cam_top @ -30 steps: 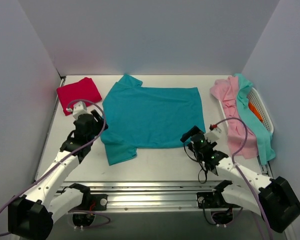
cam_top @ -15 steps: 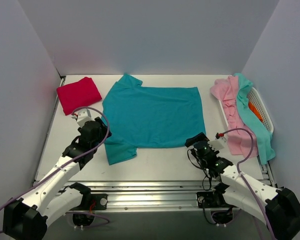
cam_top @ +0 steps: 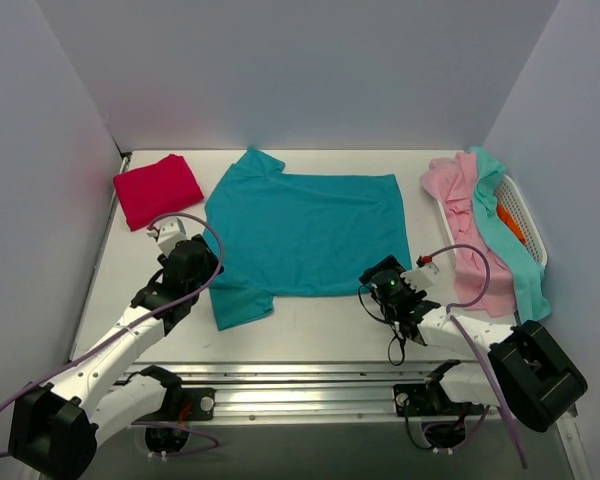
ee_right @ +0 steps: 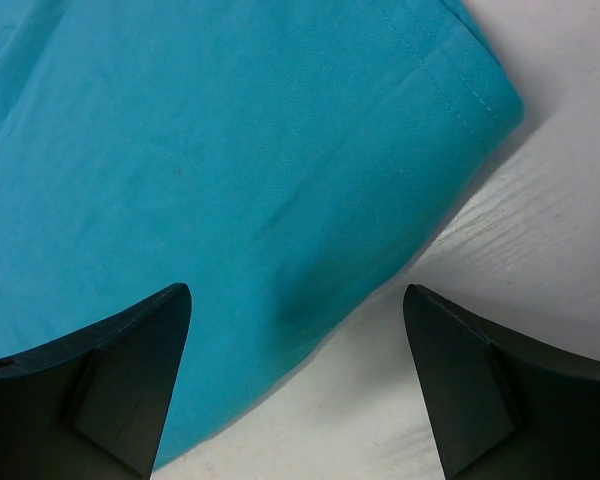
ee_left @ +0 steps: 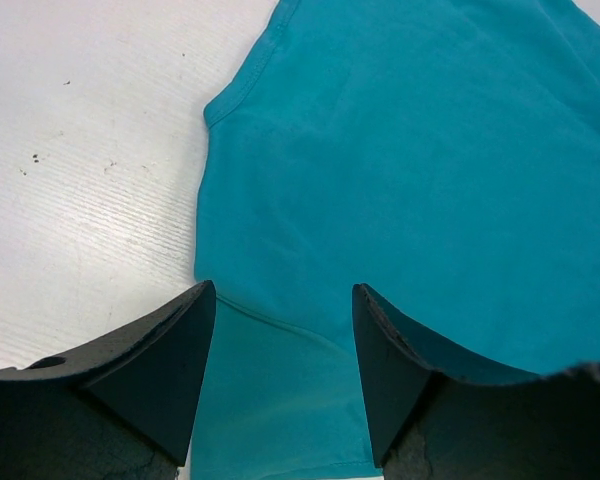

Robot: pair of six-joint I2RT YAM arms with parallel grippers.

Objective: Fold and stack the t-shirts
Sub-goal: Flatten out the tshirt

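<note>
Where t-shirt (cam_top: 305,235) ends, left claw (ee_left: 283,300), right claw (ee_right: 295,295) open.

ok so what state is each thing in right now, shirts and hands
teal t-shirt, spread flat, unfolded
red t-shirt, folded, far left corner
pink t-shirt, crumpled, draped over basket rim
light aqua t-shirt, unfolded, draped over basket
orange t-shirt, in basket, mostly hidden
left hand, open, over teal sleeve area
right hand, open, over teal hem corner
</note>
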